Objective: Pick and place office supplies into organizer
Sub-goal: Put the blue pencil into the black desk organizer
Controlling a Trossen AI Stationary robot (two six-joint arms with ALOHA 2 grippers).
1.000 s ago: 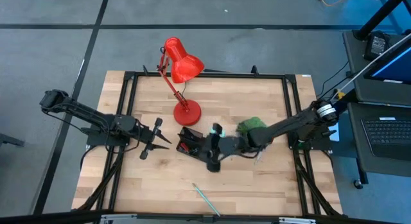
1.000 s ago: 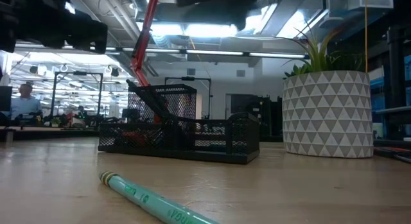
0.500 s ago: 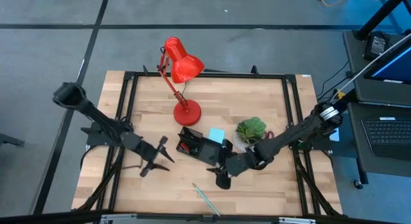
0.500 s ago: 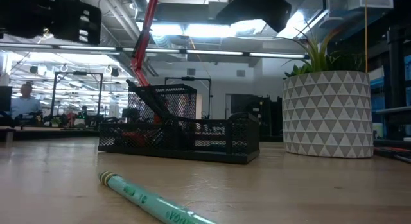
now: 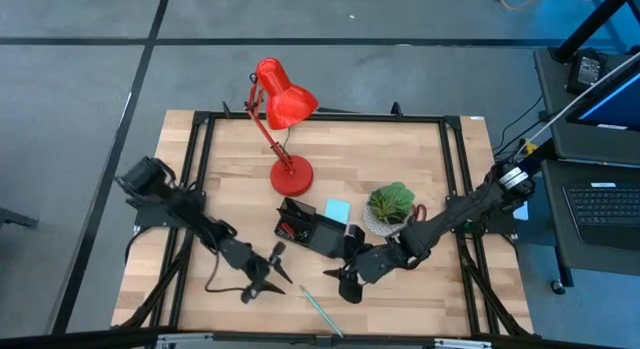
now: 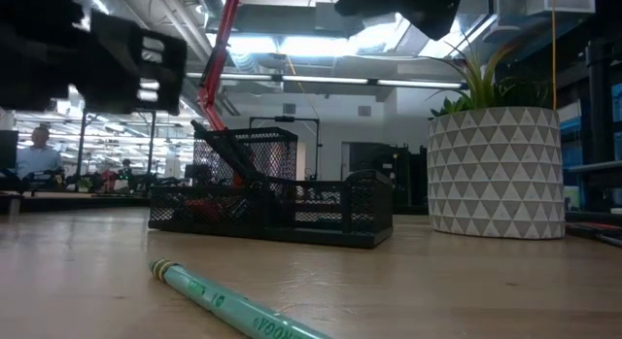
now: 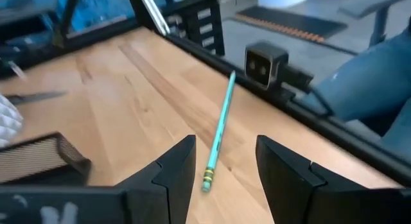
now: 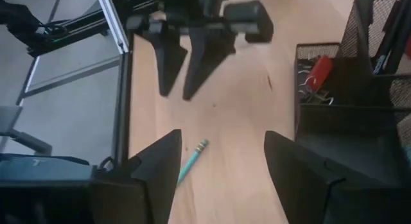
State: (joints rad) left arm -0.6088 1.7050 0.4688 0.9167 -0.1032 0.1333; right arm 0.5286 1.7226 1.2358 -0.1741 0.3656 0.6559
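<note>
Pencil (image 5: 318,309) lies loose on the worktop (image 5: 400,289) near its front edge, apart from the organizer (image 5: 310,227), so centre your left tool (image 5: 262,280), fingers spread, squarely over its shaft before lowering, keeping the right tool (image 5: 345,282), also spread, clear.

Light wooden table (image 5: 420,159) with a black frame round the edge. Sitting on it: red desk lamp (image 5: 291,173) at the far middle, black mesh organizer (image 5: 308,227) just nearer than the lamp base, blue sticky-note pad (image 5: 337,209) right beside the organizer, then a plant in a patterned white pot (image 6: 496,170) on the right. One teal pencil (image 5: 319,306) lies loose near the front edge.
</note>
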